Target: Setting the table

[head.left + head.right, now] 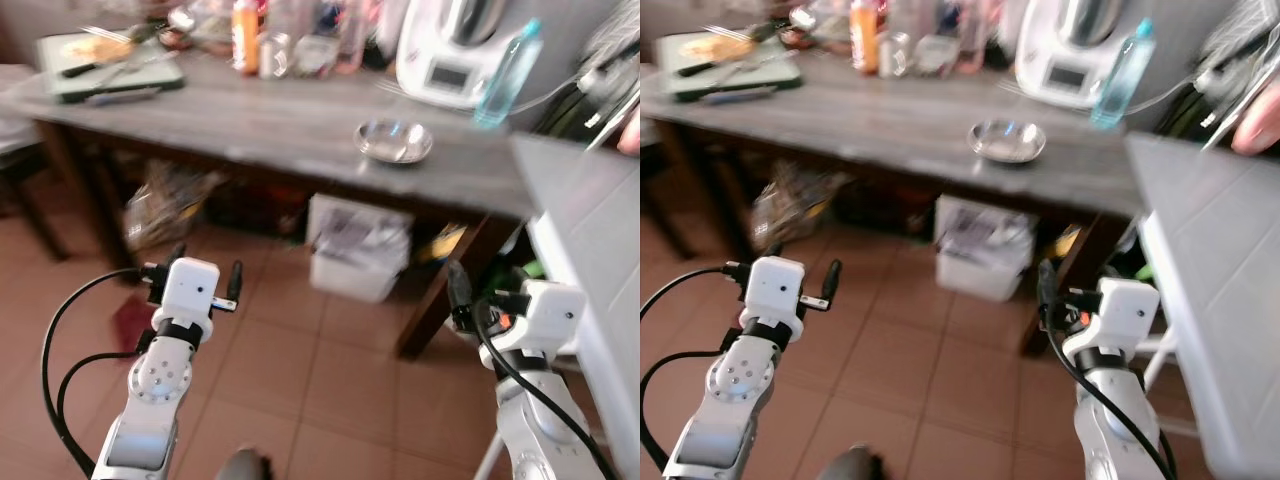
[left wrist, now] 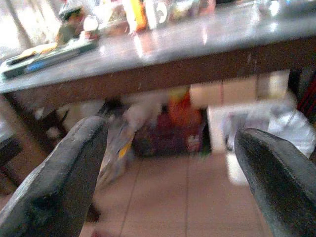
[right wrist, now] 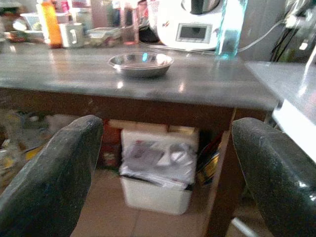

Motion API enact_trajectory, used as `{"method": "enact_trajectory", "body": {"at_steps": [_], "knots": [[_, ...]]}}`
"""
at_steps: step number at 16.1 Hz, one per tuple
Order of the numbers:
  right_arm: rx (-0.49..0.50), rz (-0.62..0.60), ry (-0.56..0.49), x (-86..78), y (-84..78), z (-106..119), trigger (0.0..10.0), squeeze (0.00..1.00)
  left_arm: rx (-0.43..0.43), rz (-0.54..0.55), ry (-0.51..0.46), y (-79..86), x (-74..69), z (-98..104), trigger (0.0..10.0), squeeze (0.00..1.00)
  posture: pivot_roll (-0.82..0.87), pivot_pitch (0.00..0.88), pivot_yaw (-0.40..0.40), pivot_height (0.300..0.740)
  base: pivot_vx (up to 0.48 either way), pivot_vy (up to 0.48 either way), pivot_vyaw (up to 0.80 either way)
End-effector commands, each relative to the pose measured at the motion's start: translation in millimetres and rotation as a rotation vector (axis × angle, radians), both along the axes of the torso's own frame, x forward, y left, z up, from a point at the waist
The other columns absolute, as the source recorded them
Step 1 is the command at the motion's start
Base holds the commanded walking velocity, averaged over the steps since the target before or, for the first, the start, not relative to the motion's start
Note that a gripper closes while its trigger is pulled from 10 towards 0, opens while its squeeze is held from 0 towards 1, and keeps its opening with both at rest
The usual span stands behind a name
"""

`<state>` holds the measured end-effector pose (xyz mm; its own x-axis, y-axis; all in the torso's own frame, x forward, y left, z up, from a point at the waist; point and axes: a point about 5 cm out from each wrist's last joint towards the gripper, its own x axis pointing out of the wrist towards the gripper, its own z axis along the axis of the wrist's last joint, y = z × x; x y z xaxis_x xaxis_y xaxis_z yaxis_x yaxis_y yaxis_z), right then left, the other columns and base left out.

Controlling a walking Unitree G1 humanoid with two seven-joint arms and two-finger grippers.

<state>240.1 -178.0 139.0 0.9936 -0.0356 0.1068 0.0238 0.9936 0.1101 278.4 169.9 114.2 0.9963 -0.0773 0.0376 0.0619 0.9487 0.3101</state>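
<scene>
A steel bowl (image 1: 394,140) stands alone near the front edge of the long grey table (image 1: 280,120); it also shows in the right wrist view as the bowl (image 3: 141,63). At the table's left end lies a green board (image 1: 110,62) with a knife and food on it. Both arms are held low in front of the table, above the tiled floor. My left gripper (image 1: 207,258) is open with nothing in it, as is my right gripper (image 1: 490,285). The wrist views show the left fingers (image 2: 59,182) and right fingers (image 3: 49,177) spread wide.
Bottles, cups and an orange bottle (image 1: 245,35) crowd the table's back, beside a white appliance (image 1: 450,50) and a blue water bottle (image 1: 508,75). A white bin (image 1: 358,248) and bags sit under the table. A grey counter (image 1: 590,220) lies right, with a person's hand (image 1: 630,130).
</scene>
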Motion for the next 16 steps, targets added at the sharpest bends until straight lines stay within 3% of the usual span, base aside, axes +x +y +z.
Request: {"method": "enact_trajectory", "body": {"at_steps": [1, 6, 16], "knots": [[-0.015, -0.02, 0.006, -1.0, -5.0, 0, 10.0, 0.0, 0.005, -0.018, 0.0, -5.8, -0.1, -1, 10.0, 0.0, 0.17, 0.087, -0.099, 0.714, -0.311, 0.0, 0.0], [-0.017, -0.021, 0.007, -1.9, -4.9, 0, 10.0, 0.0, 0.025, -0.032, -0.025, -6.7, 1.6, 2, 10.0, 0.0, 0.17, 0.088, -0.098, 0.714, -0.296, 0.0, 0.0], [-0.037, 0.01, 0.003, 3.4, -2.4, 1, 10.0, 0.0, 0.016, -0.144, -0.059, -21.5, 6.8, 7, 10.0, 0.0, 0.17, 0.093, -0.113, 0.714, 0.0, 0.0, 0.0]]}}
